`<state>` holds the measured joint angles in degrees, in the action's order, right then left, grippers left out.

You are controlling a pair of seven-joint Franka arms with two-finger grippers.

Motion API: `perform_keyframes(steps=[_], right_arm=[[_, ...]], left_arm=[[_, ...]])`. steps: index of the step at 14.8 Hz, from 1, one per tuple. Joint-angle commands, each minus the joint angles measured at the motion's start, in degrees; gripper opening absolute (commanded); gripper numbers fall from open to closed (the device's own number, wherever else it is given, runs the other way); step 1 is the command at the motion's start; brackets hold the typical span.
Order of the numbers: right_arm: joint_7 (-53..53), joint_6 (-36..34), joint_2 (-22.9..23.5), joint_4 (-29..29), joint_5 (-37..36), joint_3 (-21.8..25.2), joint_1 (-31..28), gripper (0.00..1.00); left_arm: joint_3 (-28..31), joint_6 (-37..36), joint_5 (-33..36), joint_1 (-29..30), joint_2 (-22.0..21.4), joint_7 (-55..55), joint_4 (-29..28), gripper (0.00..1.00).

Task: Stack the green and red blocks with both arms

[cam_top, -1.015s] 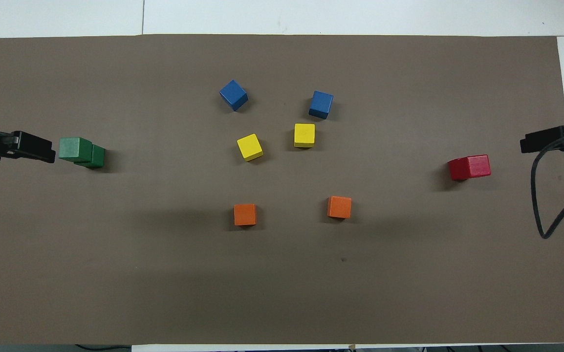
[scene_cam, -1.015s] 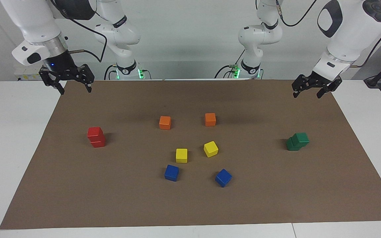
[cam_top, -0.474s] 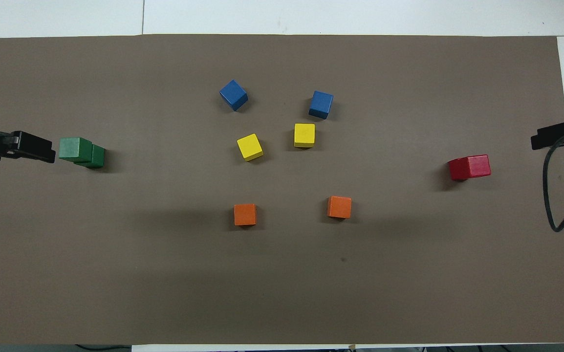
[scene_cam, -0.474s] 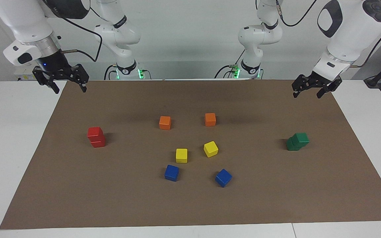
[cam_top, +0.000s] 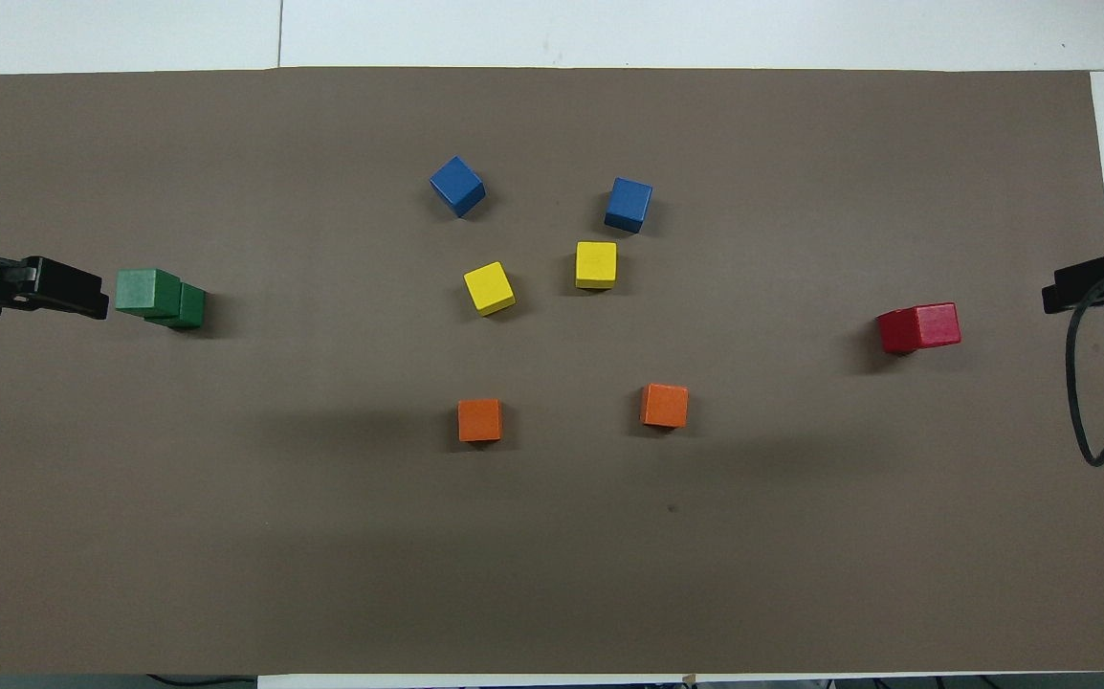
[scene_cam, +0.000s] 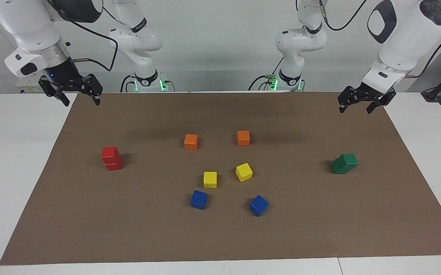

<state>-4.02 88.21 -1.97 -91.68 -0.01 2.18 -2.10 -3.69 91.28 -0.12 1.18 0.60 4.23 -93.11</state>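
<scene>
Two red blocks [scene_cam: 111,158] stand stacked one on the other toward the right arm's end of the mat, seen as a red stack [cam_top: 918,327] from above. Two green blocks [scene_cam: 344,163] are stacked, the upper one offset, toward the left arm's end; from above the green stack [cam_top: 160,298] shows both cubes. My right gripper [scene_cam: 81,101] hangs open and empty over the mat's corner, apart from the red stack. My left gripper [scene_cam: 355,109] hangs open and empty over the mat's other corner. In the overhead view, the left gripper [cam_top: 83,292] and the right gripper [cam_top: 1064,287] show at the frame's edges.
Two orange cubes [scene_cam: 191,141] [scene_cam: 243,138], two yellow cubes [scene_cam: 210,179] [scene_cam: 244,172] and two blue cubes [scene_cam: 198,199] [scene_cam: 258,205] lie on the middle of the brown mat [scene_cam: 320,236]. Two smaller white arms [scene_cam: 144,46] stand at the robots' end.
My right gripper has shifted slightly toward the right arm's end of the table, away from the red stack. The left arm has not moved.
</scene>
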Motion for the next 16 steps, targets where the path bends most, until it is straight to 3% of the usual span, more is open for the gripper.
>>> perform_keyframes(steps=[1, 16], right_arm=[[1.12, -1.29, -1.81, -1.66, -2.0, 0.37, 0.43, 1.0], [1.21, -1.99, -2.07, -2.01, -2.89, 0.28, 0.43, 1.0]], left_arm=[[0.18, -1.28, 0.3, -0.04, -0.33, -0.54, 0.65, 1.0], [0.18, -1.28, 0.21, -0.04, -0.33, -0.54, 0.65, 1.0]])
